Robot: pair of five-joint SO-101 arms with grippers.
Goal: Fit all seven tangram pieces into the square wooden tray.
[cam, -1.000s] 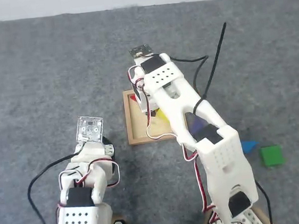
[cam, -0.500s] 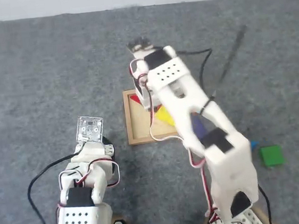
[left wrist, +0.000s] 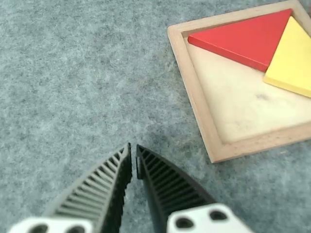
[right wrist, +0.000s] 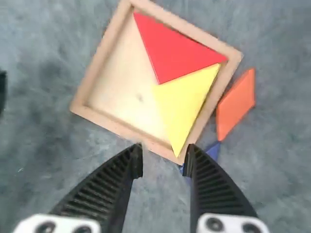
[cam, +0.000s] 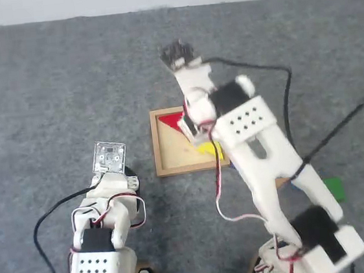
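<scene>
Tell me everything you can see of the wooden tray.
The tray is square and shallow, of pale wood with a raised rim, lying flat on the grey mat. A red triangle and a yellow triangle sit inside, edge to edge, filling about half; the rest of its floor is bare. An orange piece and a blue piece lie just outside one side.

Worktop (left wrist: 73,73): grey felt-like cloth, rough, fuzzy, matt. Tray (left wrist: 198,97): pale bare wood, matt, faintly marked inside. Red piece (left wrist: 243,39) and yellow piece (left wrist: 291,58): smooth painted finish, slight sheen. Left hand (left wrist: 132,148) and right hand (right wrist: 164,150): ribbed black plastic, white plastic base.
</scene>
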